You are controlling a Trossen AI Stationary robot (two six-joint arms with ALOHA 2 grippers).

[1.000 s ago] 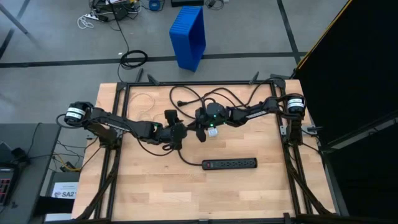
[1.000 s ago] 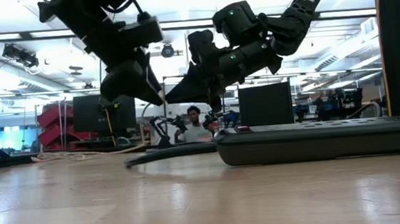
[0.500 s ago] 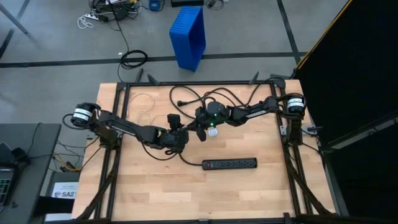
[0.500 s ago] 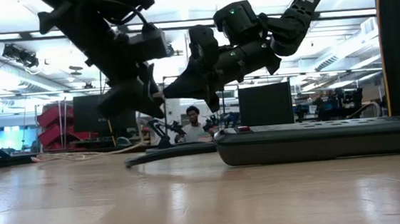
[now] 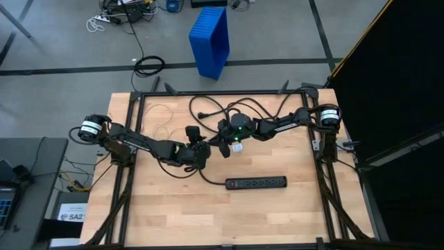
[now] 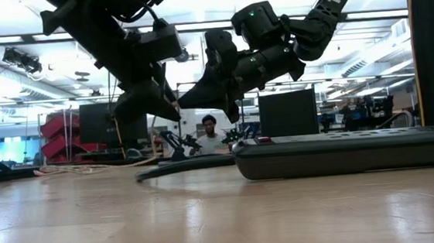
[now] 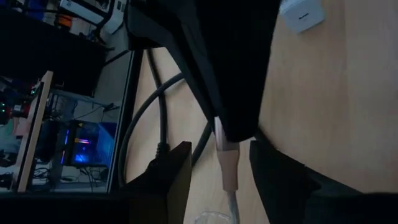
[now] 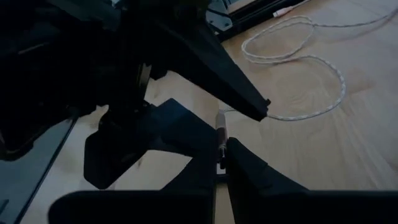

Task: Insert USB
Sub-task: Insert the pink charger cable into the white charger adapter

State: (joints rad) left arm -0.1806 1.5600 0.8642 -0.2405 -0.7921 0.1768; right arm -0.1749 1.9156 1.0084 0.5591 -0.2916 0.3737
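Observation:
The USB is a thin pale cable, looped on the table's far left part (image 5: 161, 119) (image 8: 298, 62). Its small light plug (image 7: 229, 165) (image 8: 221, 132) is up in the air near the table's middle. My right gripper (image 5: 223, 146) (image 8: 219, 148) reaches in from the right and is shut on the plug. My left gripper (image 5: 200, 152) (image 7: 219, 148) faces it from the left and is open. Its two fingers stand on either side of the plug with a gap on each side. A white charger block (image 5: 237, 146) (image 7: 301, 14) lies under the right gripper. My right gripper pinches the USB plug between its two fingers, at the plug's end away from the cable (image 7: 219, 132). The fingers slant down from the table's right. The plug is lifted clear of the table, and its cable (image 8: 292, 113) trails off slack toward the loop.
A black power strip (image 5: 257, 182) (image 6: 343, 150) lies toward the near side, with its thick cord running under the grippers. More black cords (image 5: 229, 107) lie tangled at the far side. Bare wood is on the near left. A person sits in the room beyond.
My left gripper has barely moved, staying close to the right gripper, and its fingers now stand around the plug. It has stayed there for the last half second. The right gripper has kept its place.

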